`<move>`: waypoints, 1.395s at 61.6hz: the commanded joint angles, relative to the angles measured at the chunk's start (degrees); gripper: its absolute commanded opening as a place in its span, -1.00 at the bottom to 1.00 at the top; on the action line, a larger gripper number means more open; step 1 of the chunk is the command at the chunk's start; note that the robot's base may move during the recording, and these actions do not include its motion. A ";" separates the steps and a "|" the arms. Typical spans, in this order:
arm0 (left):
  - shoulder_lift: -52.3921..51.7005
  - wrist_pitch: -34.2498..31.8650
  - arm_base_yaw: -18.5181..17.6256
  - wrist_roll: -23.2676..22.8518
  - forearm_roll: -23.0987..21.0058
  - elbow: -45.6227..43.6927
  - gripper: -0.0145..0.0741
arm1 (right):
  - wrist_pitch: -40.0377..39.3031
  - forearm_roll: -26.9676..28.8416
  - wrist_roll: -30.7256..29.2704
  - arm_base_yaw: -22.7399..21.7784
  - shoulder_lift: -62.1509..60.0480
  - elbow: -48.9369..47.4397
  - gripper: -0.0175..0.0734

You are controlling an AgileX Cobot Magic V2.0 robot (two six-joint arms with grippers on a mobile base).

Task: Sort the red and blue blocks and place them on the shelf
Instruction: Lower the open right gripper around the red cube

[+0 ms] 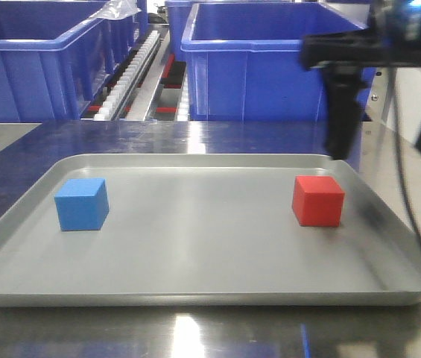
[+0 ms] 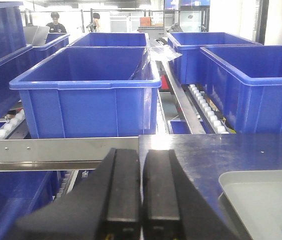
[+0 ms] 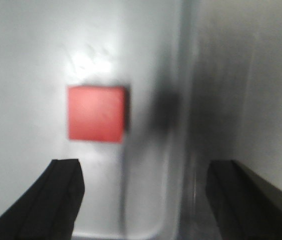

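Closest to the front view lies one shallow grey tray carrying two small blocks, well apart. One blue block sits near the tray's left edge and one red block near its right edge. Both rest flat on the tray floor and touch nothing else.

Over the tray's right edge hangs the right gripper, its two fingers spread wide with nothing between them. In that blurred view the red block lies just ahead of one finger, untouched.

Off the tray's left side, the left gripper has its two fingers pressed nearly together and holds nothing. Beyond it runs the front rail of the steel shelf, with two small screws. One large blue bin stands right behind that rail. Two such bins show behind the tray in the front view, and at least five in the left wrist view.
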 commanded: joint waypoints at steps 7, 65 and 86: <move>-0.79 -4.70 -0.42 -0.34 -0.54 1.55 -0.39 | -2.49 -0.14 -0.08 1.39 2.03 -3.41 0.73; -0.79 -4.70 -0.42 -0.34 -0.54 1.55 -0.39 | -6.89 1.50 1.65 1.98 8.97 -3.41 0.73; -0.79 -4.70 -0.42 -0.34 -0.54 1.55 -0.39 | -7.01 1.45 3.58 1.98 9.37 -3.41 0.70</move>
